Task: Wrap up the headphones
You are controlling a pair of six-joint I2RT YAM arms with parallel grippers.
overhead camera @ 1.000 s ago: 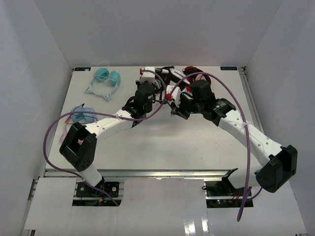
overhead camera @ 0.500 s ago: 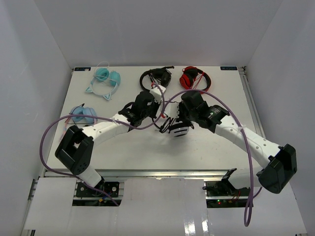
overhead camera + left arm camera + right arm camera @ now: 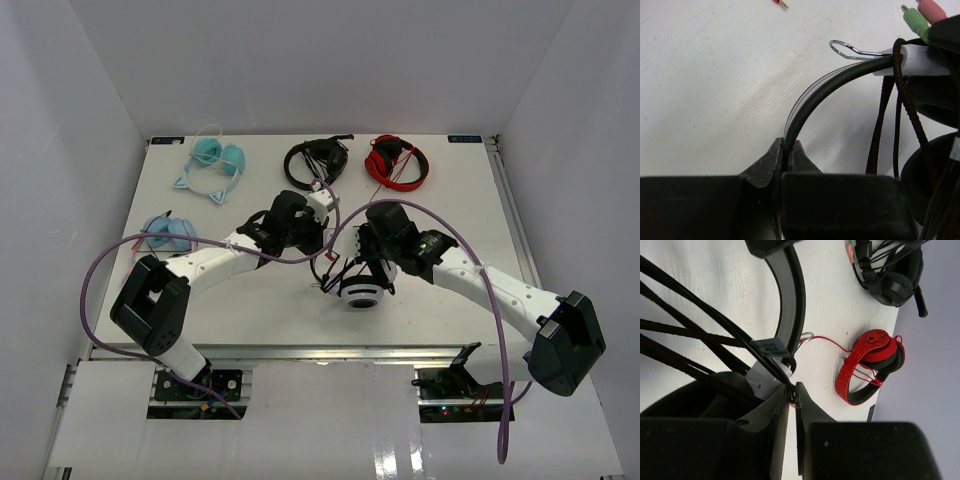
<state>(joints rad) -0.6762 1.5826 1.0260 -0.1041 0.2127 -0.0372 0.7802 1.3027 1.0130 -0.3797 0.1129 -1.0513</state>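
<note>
Just changed: A second ago both my arms were higher up, holding the headphones (image 3: 316, 160) in the air. Now we are pulled in to the middle of the table (image 3: 250, 305), and the headphones (image 3: 360, 290) came with us.
What that means: I think the pick-up and carry part is done. The winding has already begun. The cable (image 3: 905, 100) runs in several strands around the band.
Where the headphones are: In the middle, a bit to the near side. One round white cup faces up. They are well apart from the other pairs.
My left gripper (image 3: 786, 155): Shut tight on the thin black headband (image 3: 840, 87). The band curves up and away from my fingers.
My right gripper (image 3: 792, 390): Pinched almost closed on a thin black bit right by the white cup. I think it is the cable, but I cannot be sure.
Plugs: A green plug and a pink plug (image 3: 920, 15) stick out at the cable's end.
Open room: Bare table lies to the left and right of us and toward the near edge. That looks good for swinging the cable around.
Edges to mind: The near edge is close to the cup. The blue cat-ear headphones (image 3: 210, 165) sit far off to the left.
Watch out: My two arms are very close together, so the cable could snag on them.
</note>
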